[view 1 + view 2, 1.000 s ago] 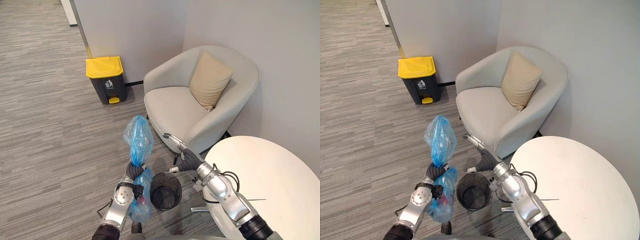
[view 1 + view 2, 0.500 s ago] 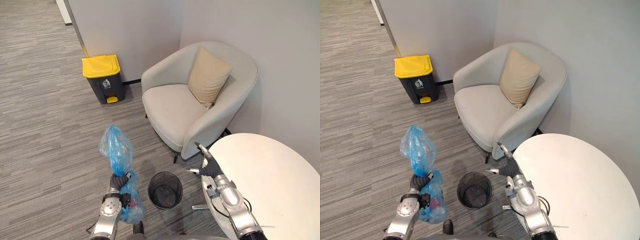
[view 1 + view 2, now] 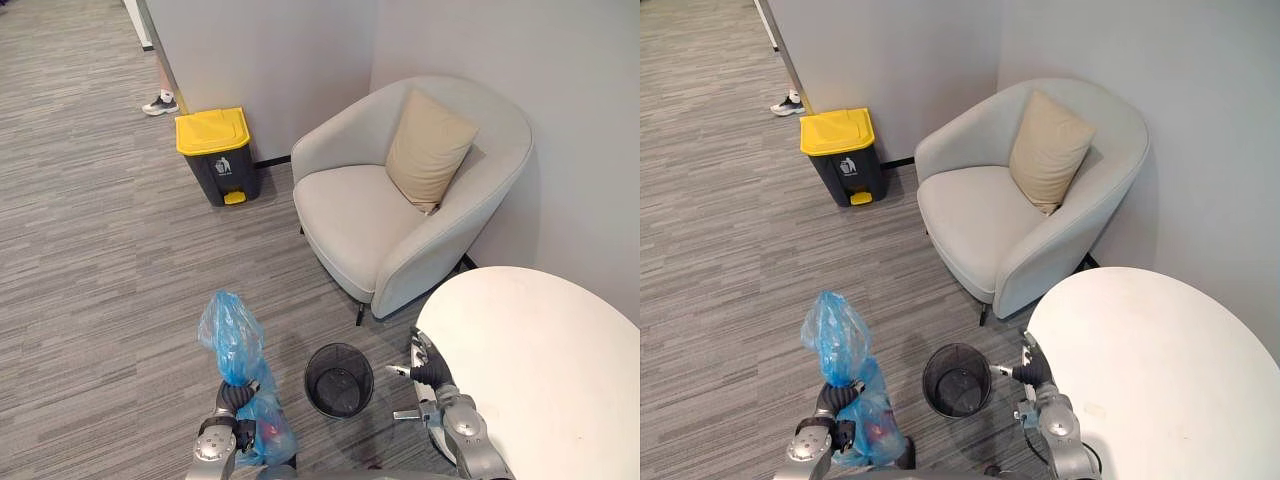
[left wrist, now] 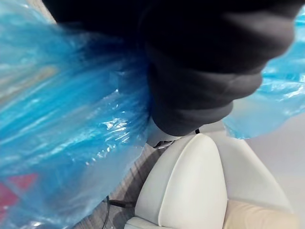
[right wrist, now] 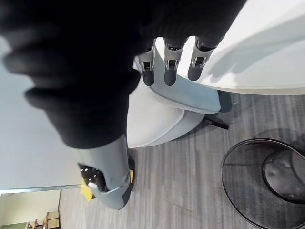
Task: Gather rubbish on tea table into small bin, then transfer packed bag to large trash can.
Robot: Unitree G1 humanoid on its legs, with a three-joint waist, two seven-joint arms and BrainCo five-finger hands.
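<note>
Left eye view: the blue plastic bag sits at the near left, off the floor. The left hand is clenched round its twisted neck. The loose top stands upright above the fist and the filled body hangs below it; something red shows through the plastic. The left forearm rises from the near edge, wrist up.

The small black mesh bin stands on the carpet just right of the bag, with no liner. Right of the bin, the right hand is at the left rim of the round white tea table; its fingers are straight and hold nothing.

Farther off, a grey armchair with a tan cushion stands in the corner. The large trash can, yellow lid closed, stands at the far left wall, well apart from the bag. A person's shoe shows beyond it.
</note>
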